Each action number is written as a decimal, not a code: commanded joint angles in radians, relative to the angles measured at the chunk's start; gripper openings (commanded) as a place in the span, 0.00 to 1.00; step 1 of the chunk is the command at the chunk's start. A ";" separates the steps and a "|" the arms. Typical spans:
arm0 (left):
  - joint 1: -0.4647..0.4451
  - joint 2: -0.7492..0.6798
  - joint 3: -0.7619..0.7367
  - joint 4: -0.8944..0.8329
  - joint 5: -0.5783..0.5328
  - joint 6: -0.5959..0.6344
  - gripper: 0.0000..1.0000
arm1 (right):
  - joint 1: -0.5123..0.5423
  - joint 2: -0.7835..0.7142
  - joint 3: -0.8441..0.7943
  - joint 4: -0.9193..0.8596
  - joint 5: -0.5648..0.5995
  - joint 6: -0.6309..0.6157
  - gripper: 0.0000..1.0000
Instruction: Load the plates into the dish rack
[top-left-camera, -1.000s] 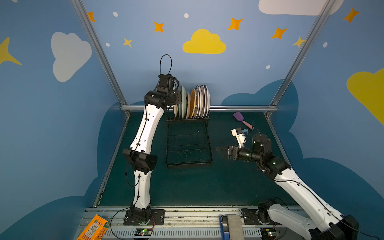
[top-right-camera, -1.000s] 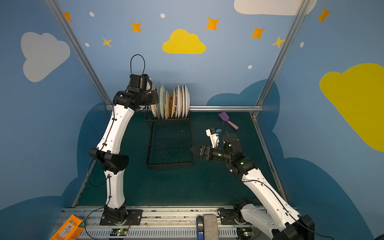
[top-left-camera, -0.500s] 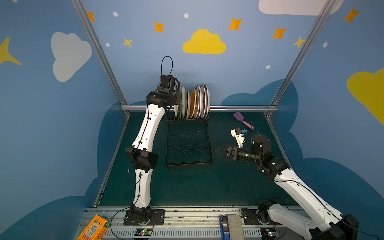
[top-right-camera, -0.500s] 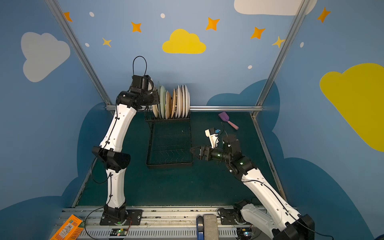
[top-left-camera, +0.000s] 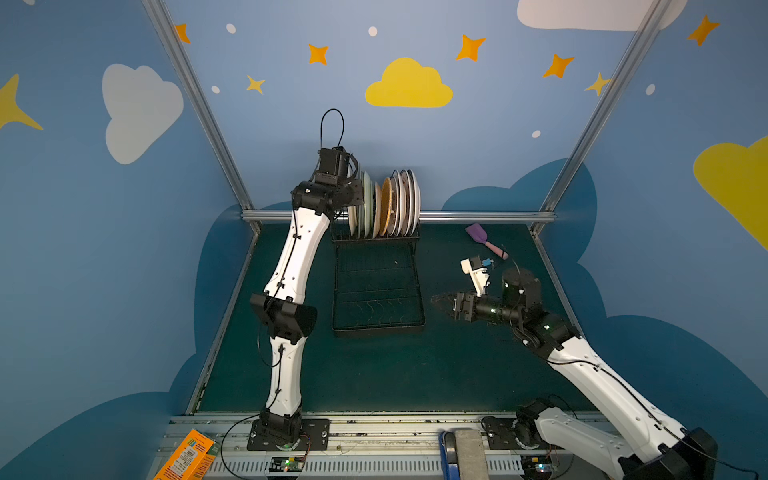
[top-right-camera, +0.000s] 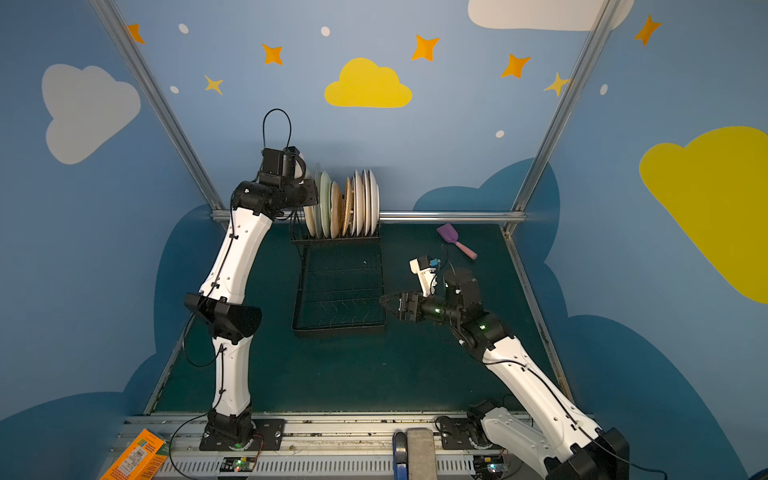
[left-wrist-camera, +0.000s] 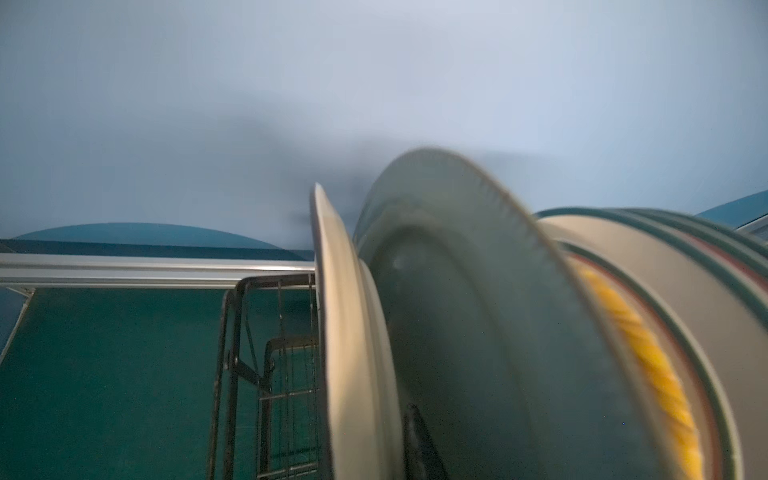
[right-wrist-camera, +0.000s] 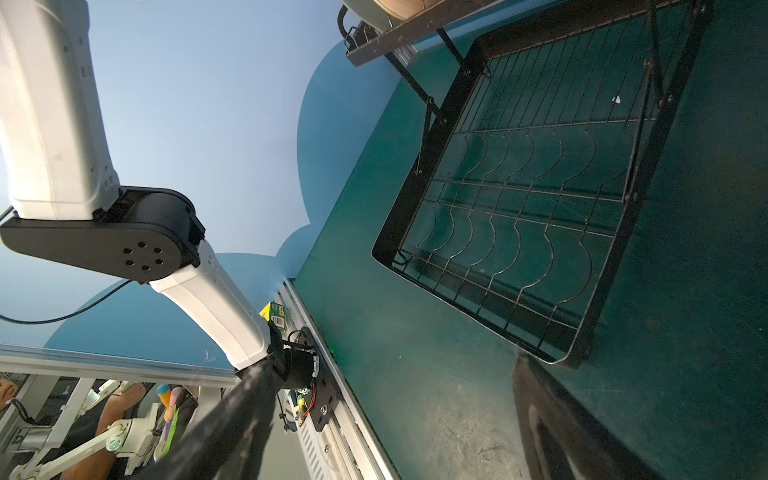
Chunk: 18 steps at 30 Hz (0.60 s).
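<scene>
Several plates (top-left-camera: 390, 203) (top-right-camera: 353, 203) stand upright in the upper tier of the black wire dish rack (top-left-camera: 378, 330) (top-right-camera: 338, 328). My left gripper (top-left-camera: 358, 199) (top-right-camera: 309, 199) is at the top of the leftmost plates. In the left wrist view a cream plate (left-wrist-camera: 349, 332) stands edge-on, with one dark finger (left-wrist-camera: 419, 440) just beside its rim; the view is blurred. Behind it are a pale green plate (left-wrist-camera: 478, 311) and an orange-patterned one (left-wrist-camera: 648, 361). My right gripper (top-left-camera: 442, 301) (top-right-camera: 390, 301) (right-wrist-camera: 395, 436) hovers open and empty beside the rack's lower tray (right-wrist-camera: 623, 249).
A purple-and-pink spatula (top-left-camera: 482, 239) (top-right-camera: 455, 241) lies at the back right of the green table. An orange box (top-left-camera: 187, 457) (top-right-camera: 137, 457) sits on the front rail at the left. A metal rail runs behind the rack.
My left wrist has shifted a little at the rack's left end. The right arm has hardly moved.
</scene>
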 joint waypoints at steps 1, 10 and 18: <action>0.005 -0.034 0.026 0.052 -0.015 0.009 0.22 | 0.007 -0.001 0.019 0.000 0.007 0.006 0.87; 0.006 -0.073 0.030 0.049 -0.027 0.015 0.22 | 0.011 -0.016 0.025 -0.008 0.006 0.004 0.87; 0.008 -0.136 0.031 0.040 -0.017 -0.001 0.22 | 0.013 -0.030 0.051 -0.039 0.024 -0.024 0.87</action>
